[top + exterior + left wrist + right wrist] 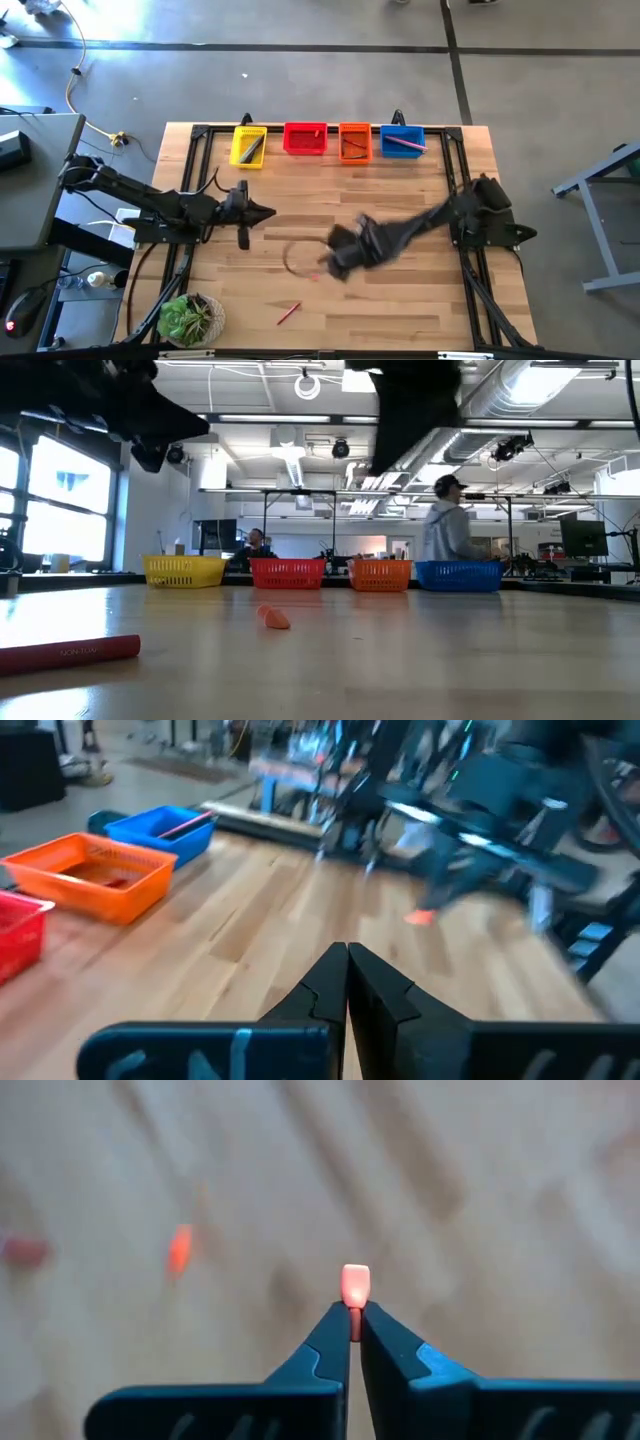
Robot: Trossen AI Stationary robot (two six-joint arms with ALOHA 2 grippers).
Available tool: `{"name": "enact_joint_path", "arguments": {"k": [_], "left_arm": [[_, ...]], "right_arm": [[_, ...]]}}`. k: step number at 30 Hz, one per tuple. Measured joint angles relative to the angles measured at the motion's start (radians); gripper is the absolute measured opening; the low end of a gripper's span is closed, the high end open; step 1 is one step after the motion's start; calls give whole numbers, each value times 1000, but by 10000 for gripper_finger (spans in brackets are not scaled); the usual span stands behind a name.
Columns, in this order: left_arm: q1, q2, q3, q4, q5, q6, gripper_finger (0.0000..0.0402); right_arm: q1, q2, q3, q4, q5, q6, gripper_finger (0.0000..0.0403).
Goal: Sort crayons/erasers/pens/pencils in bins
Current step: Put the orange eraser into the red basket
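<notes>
My right gripper (355,1325) is shut on a tiny orange-pink eraser (356,1284) and is above the table's middle (336,264). A second eraser (273,618) lies flat on the wood and also shows in the right wrist view (180,1248). My left gripper (347,963) is shut and empty and hovers left of centre (262,212). A red crayon (288,313) lies near the front edge. The yellow (249,146), red (305,139), orange (355,142) and blue (402,141) bins stand in a row at the far edge. My right gripper pinches the eraser's near end (354,1316) between its two fingertips, only at their free ends. Most of the eraser sticks out past the tips. It is clear of the table.
The yellow bin holds pencils, the orange bin dark sticks, and the blue bin a pink stick (405,143). A potted plant (190,318) stands at the front left corner. People show in the room beyond.
</notes>
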Motion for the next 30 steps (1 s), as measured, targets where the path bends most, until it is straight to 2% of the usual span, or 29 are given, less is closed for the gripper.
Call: {"name": "enact_joint_path", "arguments": {"k": [6, 10, 15, 22, 30], "left_arm": [[-29, -15, -139, 249, -5, -23, 0], [-49, -15, -151, 259, -26, -11, 0], [-64, -15, -151, 260, -51, 6, 0], [-63, -2, -151, 259, -58, 33, 0], [-63, 40, -151, 259, -58, 33, 0]], "right_arm": [[-272, -1, 114, 40, -29, -420, 2], [-466, -1, 119, 123, -97, -647, 1], [-670, 48, 111, 277, -208, -848, 1], [-853, 174, 109, 465, -333, -970, 1], [-933, 279, 109, 546, -456, -983, 1]]}}
